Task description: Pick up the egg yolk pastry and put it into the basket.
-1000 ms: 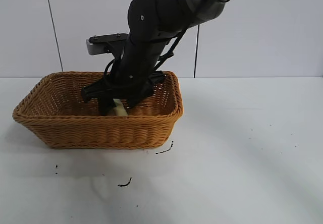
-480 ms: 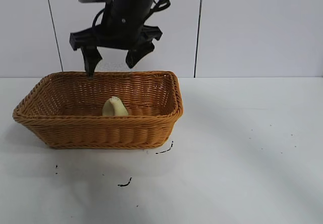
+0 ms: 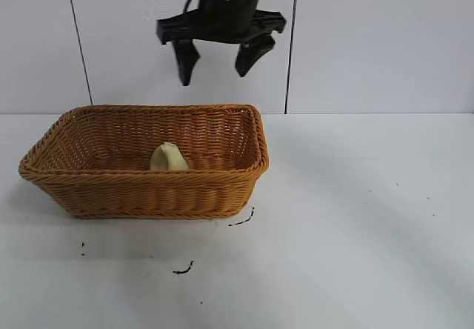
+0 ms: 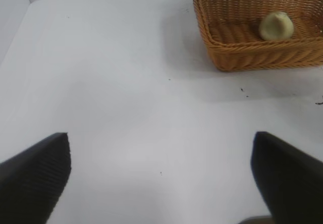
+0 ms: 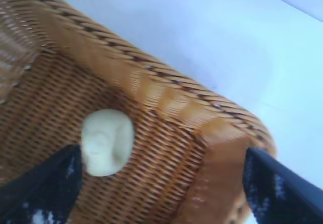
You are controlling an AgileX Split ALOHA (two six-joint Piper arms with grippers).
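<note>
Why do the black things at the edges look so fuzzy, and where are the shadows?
Left wrist view: the left tool is too near the lens, so its fingers blur, while the basket stays sharp, with a soft shadow on the table. Right wrist view: the right tool's fingers and the pastry look smeared. Exterior view: sharp, with a faint shadow beside the basket.

Egg yolk pastry [image 3: 169, 157] inside basket [image 3: 148, 192]; right tool [image 3: 219, 62] spread above.
</note>
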